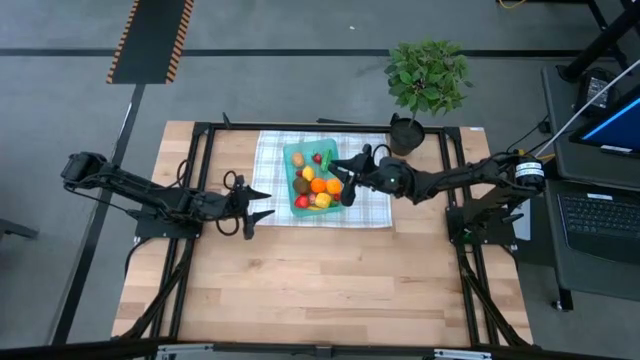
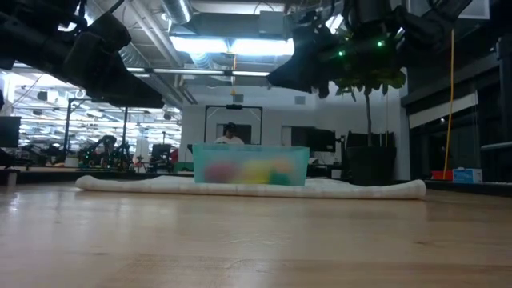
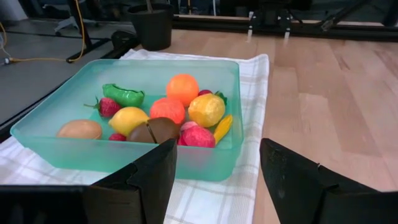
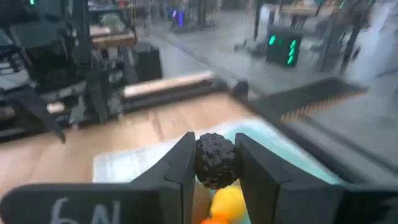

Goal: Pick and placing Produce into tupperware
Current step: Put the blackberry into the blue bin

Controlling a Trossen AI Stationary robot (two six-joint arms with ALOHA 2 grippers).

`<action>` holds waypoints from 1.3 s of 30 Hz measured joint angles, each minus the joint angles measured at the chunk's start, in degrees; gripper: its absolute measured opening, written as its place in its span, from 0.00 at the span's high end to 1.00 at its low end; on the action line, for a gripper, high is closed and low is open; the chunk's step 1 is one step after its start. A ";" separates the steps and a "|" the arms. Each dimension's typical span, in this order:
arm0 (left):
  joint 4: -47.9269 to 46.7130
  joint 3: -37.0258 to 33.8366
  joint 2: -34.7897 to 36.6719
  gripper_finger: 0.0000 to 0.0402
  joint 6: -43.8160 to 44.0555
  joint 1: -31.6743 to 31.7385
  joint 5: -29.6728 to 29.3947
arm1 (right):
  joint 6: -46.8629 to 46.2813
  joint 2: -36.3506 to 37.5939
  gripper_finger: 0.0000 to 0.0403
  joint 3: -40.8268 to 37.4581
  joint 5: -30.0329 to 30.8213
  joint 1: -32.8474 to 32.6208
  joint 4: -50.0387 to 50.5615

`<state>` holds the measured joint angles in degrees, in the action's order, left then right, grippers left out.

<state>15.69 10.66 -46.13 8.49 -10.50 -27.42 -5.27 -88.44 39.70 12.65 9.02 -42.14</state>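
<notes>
Placement step, late in the task as judged from the fill of the tupperware [image 1: 312,179], which is sitting on the checked cloth [image 1: 372,207] on the bench [image 1: 320,290] with most of the produce already lying inside it. The right pincer [image 4: 216,163] is pinching a dark, bumpy, berry-like piece [image 4: 215,160] between its fingertips and is hanging above the tupperware's edge on the side toward the potted plant [image 1: 428,75]. The left pincer [image 3: 217,171] is waiting with its fingers spread and nothing between them, just off the cloth on the side of the tupperware away from the plant. The next move is calling, by this reading, for the right pincer to come over a free spot inside the walls, drop low, and spread its fingers so the piece is not bouncing out. The right wrist view alone is showing the held piece; in the high view it is hidden under the arm. The left wrist view is showing the contents singly: a yellow lemon [image 3: 128,119], oranges [image 3: 182,88], a brown kiwi [image 3: 153,131], a green pod [image 3: 123,95]. The low view is showing only blurred colours through the tupperware's wall, but it confirms that the right pincer is raised clear of the rim.
</notes>
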 joint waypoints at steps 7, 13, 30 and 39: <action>-0.01 0.00 0.00 0.45 0.07 0.00 0.00 | -4.65 -0.02 0.76 2.29 -2.37 0.26 13.64; -0.01 0.00 0.00 0.45 0.09 0.00 0.01 | -5.72 -0.02 0.76 10.88 -4.18 0.26 31.52; -0.27 0.00 0.00 0.46 0.13 -0.01 0.03 | -4.72 -12.98 0.76 30.89 -9.75 1.34 52.59; -0.28 0.00 0.00 0.45 0.13 0.00 0.02 | -3.42 -14.19 0.76 34.57 -9.77 1.70 56.08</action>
<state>15.42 10.66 -46.13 8.62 -10.50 -27.40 -8.69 -102.63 74.27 2.87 10.72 13.93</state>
